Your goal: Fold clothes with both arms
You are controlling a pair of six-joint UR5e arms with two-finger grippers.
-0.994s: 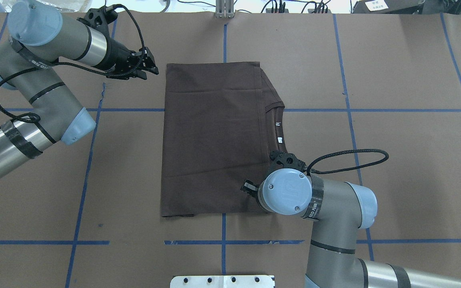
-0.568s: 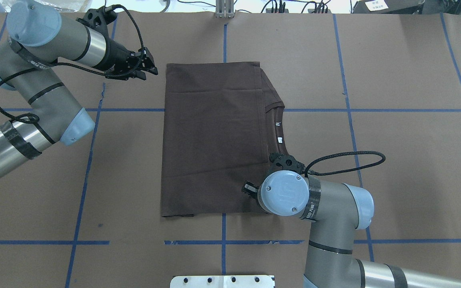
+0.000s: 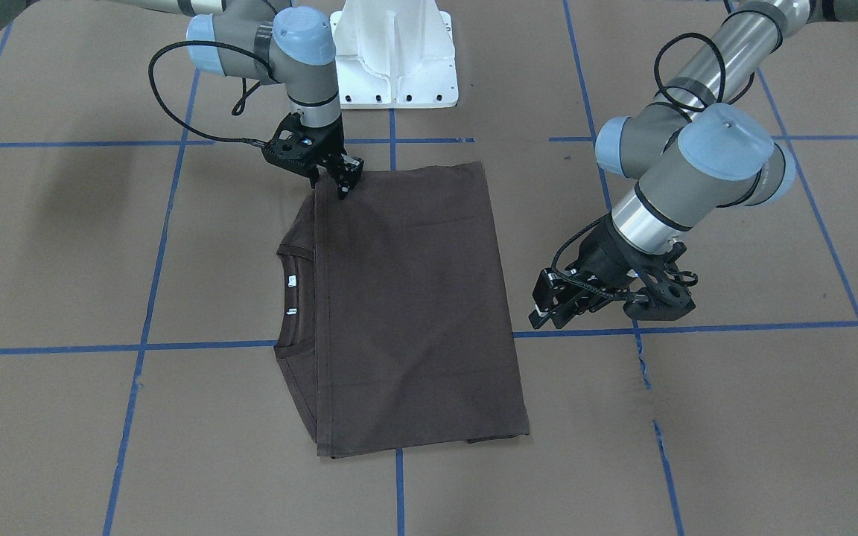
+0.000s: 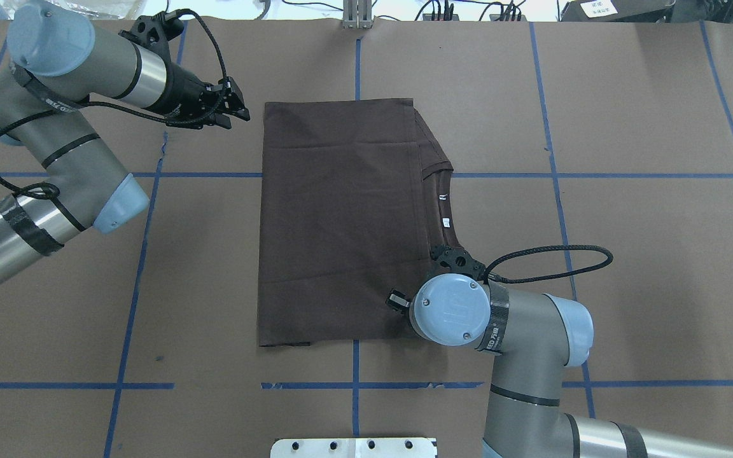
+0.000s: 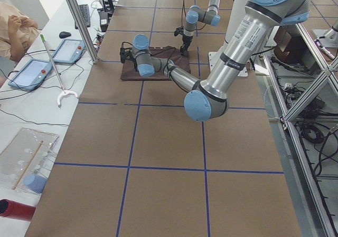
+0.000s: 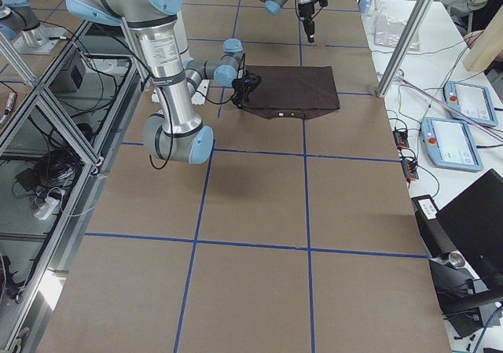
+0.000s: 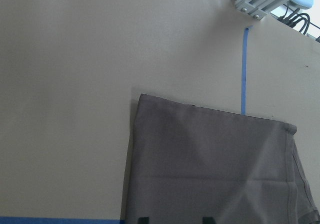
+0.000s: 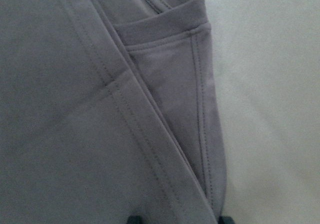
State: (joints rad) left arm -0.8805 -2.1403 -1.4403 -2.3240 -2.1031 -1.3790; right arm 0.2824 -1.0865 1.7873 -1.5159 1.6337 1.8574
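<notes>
1. Front-facing view: the dark brown T-shirt [image 3: 414,298] lies flat on the desk [image 3: 697,447], already folded into a long rectangle. Its collar [image 3: 280,298] peeks out along one long edge. My right end effector [image 3: 343,184] points down onto the shirt corner nearest my base. My left end effector [image 3: 548,313] hovers released beside the opposite long edge, not touching it.
2. Overhead: over the last second my right wrist has crept slightly toward that near corner. The shirt's other near corner has drawn in a little. My left end effector [image 4: 239,111] has eased back a touch.
3. Side views: both end effectors are too small to judge.
4. Left wrist: my fingertips [image 7: 143,219] stand apart with nothing between them, and the shirt's corner lies ahead.
5. Right wrist: my fingertips [image 8: 134,219] sit apart astride the layered edge, not clenched. I judge the next fold has not begun and I am settling in to pinch.
</notes>
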